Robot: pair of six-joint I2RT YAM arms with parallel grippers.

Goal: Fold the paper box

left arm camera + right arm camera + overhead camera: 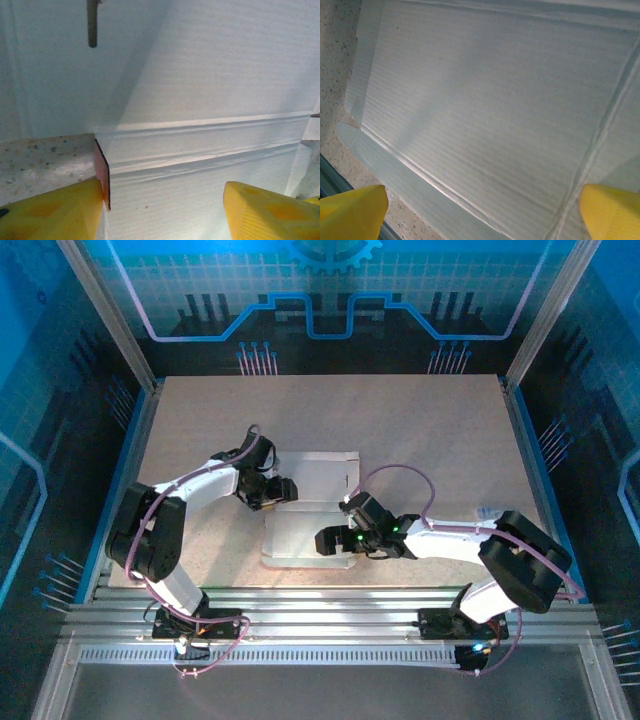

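Note:
The paper box (pixel 322 480) lies as a flat flapped sheet in the middle of the table, whitish face up. My left gripper (pixel 284 490) is at the sheet's left edge, open. In the left wrist view its yellow fingers (pixel 50 215) straddle the creased card (pixel 200 75). A small side flap (pixel 102 170) stands up beside the left finger and shows its pink face. My right gripper (pixel 332 538) hovers open over the near panel of the sheet (pixel 485 100), with both yellow fingertips (pixel 612 210) wide apart and nothing between them.
The speckled beige tabletop (pixel 430 440) surrounds the sheet. A metal rail (pixel 330 615) runs along the near edge, close to the sheet's front flap (pixel 395 170). Blue frame walls (pixel 130 440) border the table left and right. A narrow slot (pixel 91 22) is cut in the card.

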